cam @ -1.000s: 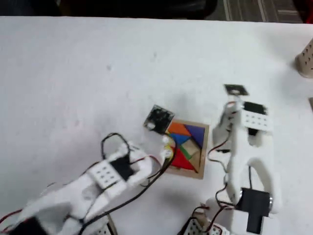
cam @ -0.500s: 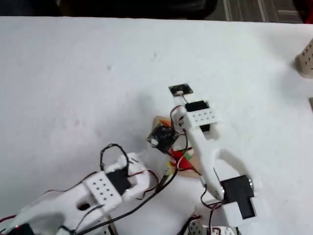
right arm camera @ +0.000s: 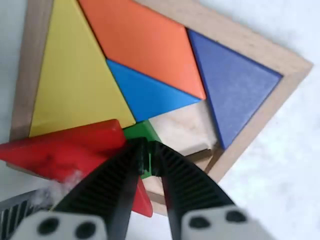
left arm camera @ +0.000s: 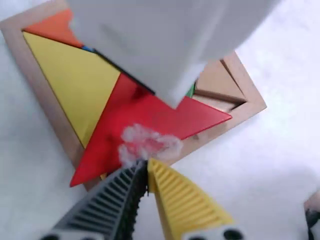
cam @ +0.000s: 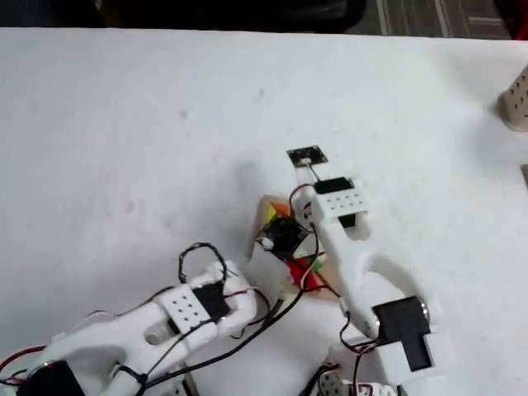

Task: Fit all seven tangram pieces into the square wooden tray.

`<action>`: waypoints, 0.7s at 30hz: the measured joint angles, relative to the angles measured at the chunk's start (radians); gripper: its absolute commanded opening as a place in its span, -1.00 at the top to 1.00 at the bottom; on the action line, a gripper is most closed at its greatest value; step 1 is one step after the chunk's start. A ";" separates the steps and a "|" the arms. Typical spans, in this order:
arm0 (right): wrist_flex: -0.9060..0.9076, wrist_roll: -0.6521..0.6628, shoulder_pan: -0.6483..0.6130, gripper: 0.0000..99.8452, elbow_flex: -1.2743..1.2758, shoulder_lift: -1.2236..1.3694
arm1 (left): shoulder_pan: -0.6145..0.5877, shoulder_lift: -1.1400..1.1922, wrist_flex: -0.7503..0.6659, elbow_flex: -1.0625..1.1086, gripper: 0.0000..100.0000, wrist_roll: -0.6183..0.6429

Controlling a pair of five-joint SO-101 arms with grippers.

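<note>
Tray (left arm camera: 49, 100) on the white table (cam: 124, 124), under both arms, mostly filled. Flat inside: yellow triangle (right arm camera: 75, 85), orange piece (right arm camera: 145, 45), light blue triangle (right arm camera: 150, 92), dark blue triangle (right arm camera: 235, 85). Red triangle (left arm camera: 150, 115) not seated: tilted, one edge riding up over the tray's rim on the left arm's side. Left gripper (left arm camera: 146, 165) with fingers together, holding nothing, tips right at that raised edge. Right gripper (right arm camera: 149, 150) down inside the tray, fingers almost together and apparently pinched on the small green piece (right arm camera: 141, 131), just beside the red triangle's corner and next to a patch of bare pale wood.

Biggest danger, by judgement: a jam. With a shove on the red triangle from the rim side and the green piece unsettled at its corner, likely wedging of one over the other, or lifting of the yellow triangle out of place. With a harder shove, likely sliding of the whole tray across the table, or tipping of the red triangle off the rim. Second danger: a knock between the two grippers, close together over one small tray, from any small sideways move. Third: the green piece released at a tilt, left propped on a neighbour instead of flat.
</note>
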 measured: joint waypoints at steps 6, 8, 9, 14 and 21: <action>-0.028 0.003 0.015 0.96 0.009 -0.003 | -0.037 0.000 0.029 0.000 0.96 0.000; -0.043 0.005 0.037 0.96 0.009 -0.003 | -0.040 0.000 0.031 0.000 0.96 0.000; -0.048 0.005 0.049 0.96 0.008 -0.002 | -0.038 0.000 0.031 0.000 0.96 0.000; -0.060 0.040 0.117 0.96 -0.014 0.002 | -0.040 0.000 0.031 0.000 0.96 0.000; 0.035 0.048 0.146 0.96 -0.117 0.006 | -0.041 0.000 0.031 0.000 0.96 0.000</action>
